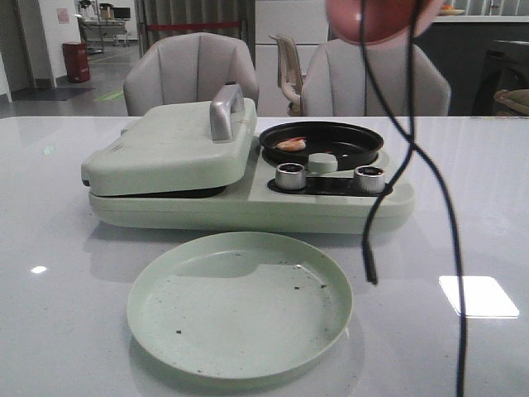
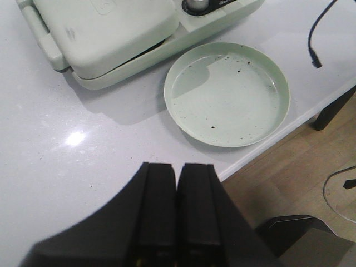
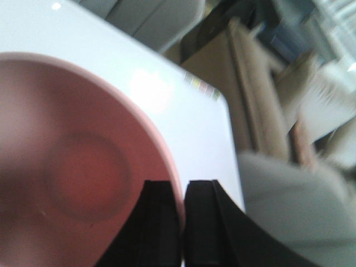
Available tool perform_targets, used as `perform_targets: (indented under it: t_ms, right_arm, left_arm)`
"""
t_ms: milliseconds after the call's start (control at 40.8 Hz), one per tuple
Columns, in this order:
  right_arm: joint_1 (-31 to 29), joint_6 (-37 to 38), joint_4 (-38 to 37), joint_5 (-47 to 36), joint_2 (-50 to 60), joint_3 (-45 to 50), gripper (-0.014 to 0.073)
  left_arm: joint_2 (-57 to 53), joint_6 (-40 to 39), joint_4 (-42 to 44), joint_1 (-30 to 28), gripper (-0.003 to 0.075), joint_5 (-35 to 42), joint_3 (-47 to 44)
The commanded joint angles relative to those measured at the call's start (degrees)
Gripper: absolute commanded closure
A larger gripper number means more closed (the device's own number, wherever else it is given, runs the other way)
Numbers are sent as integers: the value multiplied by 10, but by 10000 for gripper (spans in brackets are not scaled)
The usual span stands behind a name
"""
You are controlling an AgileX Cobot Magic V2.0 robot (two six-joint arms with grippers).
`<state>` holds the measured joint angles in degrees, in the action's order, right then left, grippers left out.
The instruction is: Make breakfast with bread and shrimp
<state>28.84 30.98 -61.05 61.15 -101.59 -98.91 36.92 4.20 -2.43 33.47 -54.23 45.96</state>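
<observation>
One curled orange-pink shrimp (image 1: 291,144) lies in the round black pan (image 1: 364,141) on the right of the pale green breakfast maker; a smaller pinkish piece (image 1: 325,154) lies beside it. No bread is in view; the maker's lid (image 1: 165,149) is down. My right gripper (image 3: 182,192) is shut on the rim of a pink bowl (image 3: 83,167), whose inside looks empty. The bowl (image 1: 384,21) is held high above the pan's far right. My left gripper (image 2: 177,172) is shut and empty above the table's front edge, short of the green plate (image 2: 228,94).
The empty, crumb-speckled green plate (image 1: 240,306) sits in front of the maker. Two metal knobs (image 1: 290,175) (image 1: 370,179) face me. A black cable (image 1: 372,240) hangs over the right side. Chairs (image 1: 190,70) stand behind the table. The lid's handle (image 1: 225,110) sticks up.
</observation>
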Motion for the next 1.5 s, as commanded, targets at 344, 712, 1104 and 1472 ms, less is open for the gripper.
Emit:
perform_targets:
  t_ms: [344,712,1104,1472]
  right_arm:
    - [-313,-149,445,-214,248,368,551]
    - [-413,-325,678,-349,170,498,551]
    - [-413,-325,681,-344,136,493,191]
    - [-392,-338,680,-301,317,477,162]
  left_arm:
    - [-1,-5,-1,3,620,38,15]
    - [-1,-5,-1,3,620,37,15]
    - [-1,-5,-2,3,620,36,15]
    - [-1,-5,-2,3,620,36,15]
